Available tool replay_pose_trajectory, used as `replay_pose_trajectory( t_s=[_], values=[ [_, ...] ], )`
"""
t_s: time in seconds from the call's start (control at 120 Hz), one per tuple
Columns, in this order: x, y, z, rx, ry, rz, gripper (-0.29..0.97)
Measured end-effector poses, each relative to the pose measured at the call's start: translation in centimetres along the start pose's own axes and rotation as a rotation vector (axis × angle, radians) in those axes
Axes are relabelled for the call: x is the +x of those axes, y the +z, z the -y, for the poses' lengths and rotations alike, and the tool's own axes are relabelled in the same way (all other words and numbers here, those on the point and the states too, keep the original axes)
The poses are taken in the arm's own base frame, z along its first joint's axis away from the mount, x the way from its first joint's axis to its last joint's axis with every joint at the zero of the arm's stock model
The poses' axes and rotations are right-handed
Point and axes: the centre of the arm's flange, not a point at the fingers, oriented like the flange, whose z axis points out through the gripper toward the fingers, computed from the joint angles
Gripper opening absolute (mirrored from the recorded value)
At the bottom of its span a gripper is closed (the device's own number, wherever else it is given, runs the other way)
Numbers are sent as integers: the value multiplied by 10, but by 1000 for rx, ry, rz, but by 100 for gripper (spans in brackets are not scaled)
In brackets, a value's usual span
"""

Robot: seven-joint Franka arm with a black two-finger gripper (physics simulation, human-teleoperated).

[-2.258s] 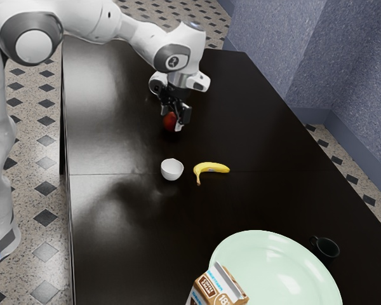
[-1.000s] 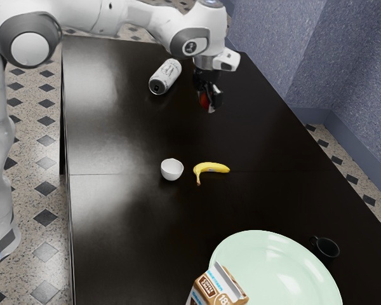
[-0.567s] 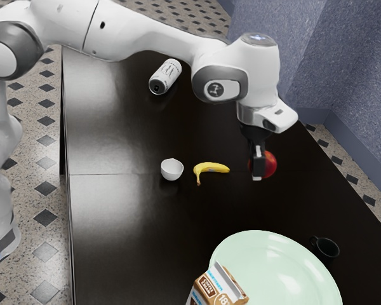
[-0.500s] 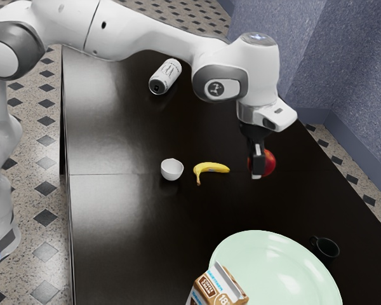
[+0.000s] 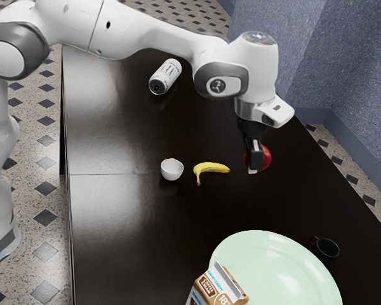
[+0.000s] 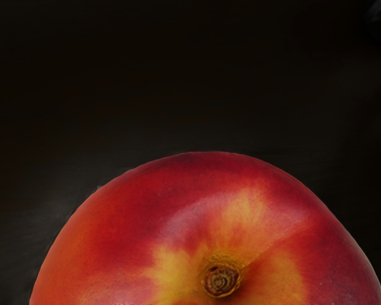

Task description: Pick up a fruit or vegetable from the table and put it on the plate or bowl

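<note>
The jaws are clamped on a red peach [image 5: 265, 158], one black finger crossing its near side and the other behind it. The gripper [image 5: 255, 164] hangs straight down from the white arm and holds the fruit over the dark table [image 5: 114, 210]. The peach is round, with no clear long axis. In the wrist view its stem pit, ringed with yellow, faces up toward the hand [image 6: 209, 235], and the dark tabletop [image 6: 178, 76] lies beyond it.

Just to the exterior view's left of the peach lies a banana [image 5: 211, 169], its length running across the view. A small white bowl [image 5: 172, 169] stands beside the banana's far end. The pale green plate [image 5: 292, 279] sits well apart at the near edge, with a brown carton [image 5: 219, 289] on its rim and a black mug [image 5: 325, 248] beside it. A can [image 5: 164, 76] lies on its side at the far end.
</note>
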Motion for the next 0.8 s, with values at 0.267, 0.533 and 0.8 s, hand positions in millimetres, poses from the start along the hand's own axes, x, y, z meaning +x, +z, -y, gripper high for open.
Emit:
replay_pose_trajectory(
  t_s=[0.267,0.533,0.8],
  values=[
    [-1,5,-19,-14,25,20,34],
    [8,12,-83,-50,115,22,34],
    [1,20,-144,-80,179,37,33]
  ],
)
